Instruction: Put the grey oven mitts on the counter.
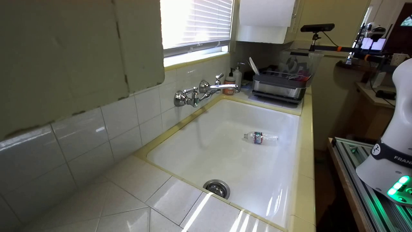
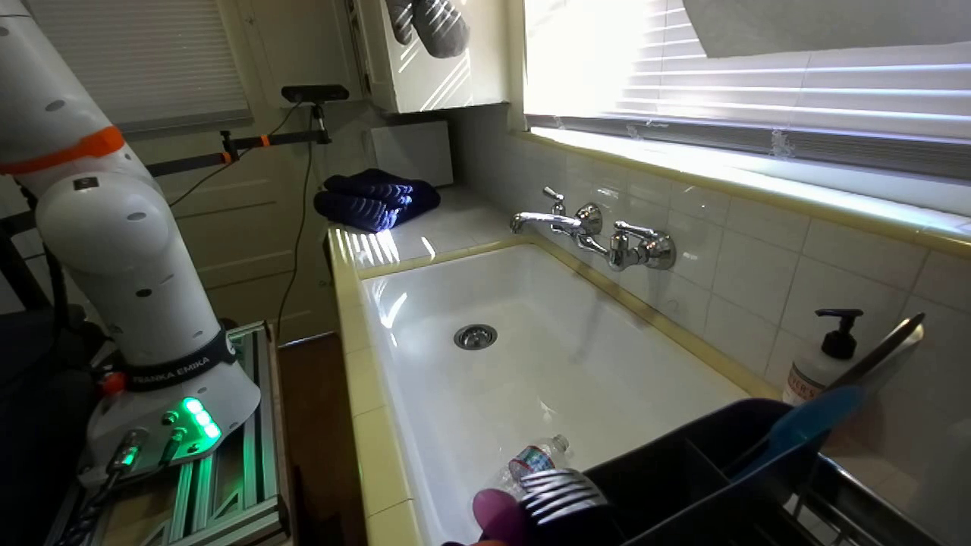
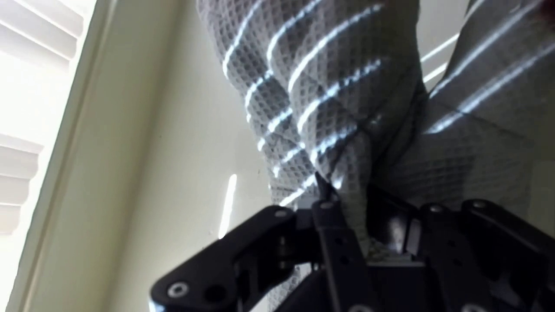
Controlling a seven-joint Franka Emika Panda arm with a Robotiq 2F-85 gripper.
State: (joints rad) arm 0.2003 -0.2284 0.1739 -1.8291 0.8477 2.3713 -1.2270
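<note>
The grey oven mitts [image 3: 329,86] fill the upper middle of the wrist view, quilted and striped with sunlight. In an exterior view the mitts [image 2: 441,29] hang against the cream cabinet side at the top edge, their upper part out of frame. My gripper [image 3: 349,197] has its fingers close together with bunched grey fabric between them; it appears shut on the mitts. The gripper is outside both exterior views. The counter of cream-white tiles shows in both exterior views, at the near end of the sink [image 1: 128,193] and beyond the sink [image 2: 455,216].
The white sink [image 1: 186,161] holds a plastic bottle [image 1: 260,138]. A dark blue folded cloth [image 2: 377,199] lies on the counter by a white board [image 2: 413,154]. The faucet [image 1: 222,87] juts over the sink. A dish rack [image 1: 280,85] and soap bottles [image 1: 229,83] stand at the far end.
</note>
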